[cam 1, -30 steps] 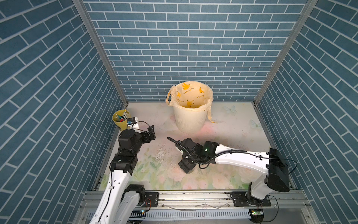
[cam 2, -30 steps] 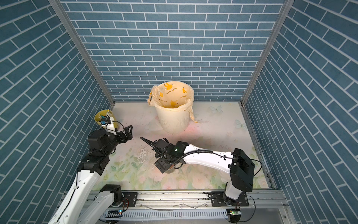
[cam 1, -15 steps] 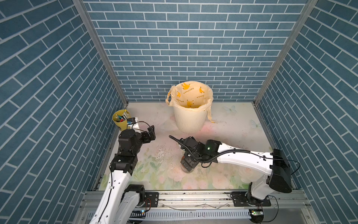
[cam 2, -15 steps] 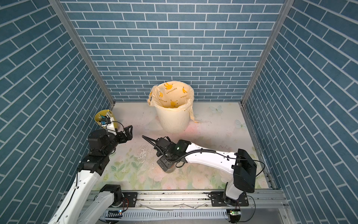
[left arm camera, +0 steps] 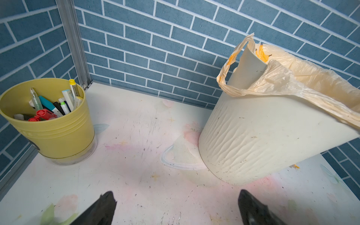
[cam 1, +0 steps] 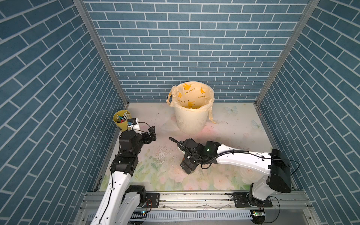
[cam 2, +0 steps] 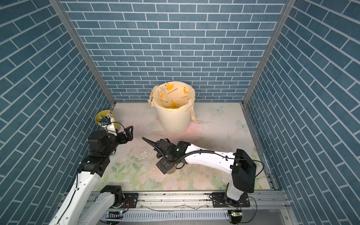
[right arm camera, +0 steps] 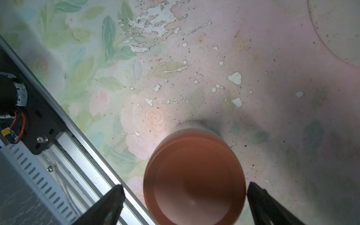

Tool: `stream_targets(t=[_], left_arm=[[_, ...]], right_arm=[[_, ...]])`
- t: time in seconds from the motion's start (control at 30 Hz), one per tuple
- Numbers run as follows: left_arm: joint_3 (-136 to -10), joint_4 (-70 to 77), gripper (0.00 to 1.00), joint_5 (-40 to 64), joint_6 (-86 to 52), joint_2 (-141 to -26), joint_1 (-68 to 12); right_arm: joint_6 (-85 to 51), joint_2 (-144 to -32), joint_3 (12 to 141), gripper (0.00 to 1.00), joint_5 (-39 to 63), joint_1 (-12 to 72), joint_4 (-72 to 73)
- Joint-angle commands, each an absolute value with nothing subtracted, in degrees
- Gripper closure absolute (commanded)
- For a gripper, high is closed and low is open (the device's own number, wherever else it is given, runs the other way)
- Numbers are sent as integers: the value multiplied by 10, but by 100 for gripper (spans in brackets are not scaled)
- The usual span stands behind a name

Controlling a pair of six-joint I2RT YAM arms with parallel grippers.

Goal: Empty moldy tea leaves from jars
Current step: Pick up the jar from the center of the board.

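Widening slightly, the right gripper is straddling the jar, fingers spread, clamping nothing. The left gripper is hovering with fingers spread, holding nothing.

Bright even light, soft shadows, top views sharp, wrist views bowed at edges, jar lid blurred

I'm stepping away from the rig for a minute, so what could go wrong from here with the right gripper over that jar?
One: the open right gripper flanks the jar off-centre, one finger nearly at the lid rim, so closing may shove or tip the jar. Two: the lid is on; a grip on it alone might drop the glass. Three: the bin stands well away, so contents could spill on the way.
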State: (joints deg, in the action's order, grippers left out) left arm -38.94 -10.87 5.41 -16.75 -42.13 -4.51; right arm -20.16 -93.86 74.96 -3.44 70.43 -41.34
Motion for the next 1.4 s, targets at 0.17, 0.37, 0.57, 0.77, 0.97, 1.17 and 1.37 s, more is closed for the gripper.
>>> stream_targets(t=[0.17, 0.37, 0.57, 0.77, 0.97, 1.17, 1.37], left_arm=[[-383, -113, 1, 50, -168, -416, -43], [-383, -112, 1, 49, -168, -417, -43], [-381, -111, 1, 49, -169, -419, -43], [-381, -111, 1, 49, -168, -420, -43], [-383, -112, 1, 48, -168, -419, -44], [-386, -100, 1, 87, -162, -429, -43], [-391, -64, 1, 159, -148, -434, -43]], right_arm=[[-205, -959, 735, 1, -35, 699, -403], [-202, -963, 735, 2, -37, 699, -402], [-200, -966, 736, 8, -46, 699, -407], [-195, -969, 736, 21, -57, 699, -417], [-194, -967, 739, 46, -70, 699, -420], [-192, -972, 751, 76, -74, 697, -431], [-190, -936, 769, 100, -63, 674, -438]])
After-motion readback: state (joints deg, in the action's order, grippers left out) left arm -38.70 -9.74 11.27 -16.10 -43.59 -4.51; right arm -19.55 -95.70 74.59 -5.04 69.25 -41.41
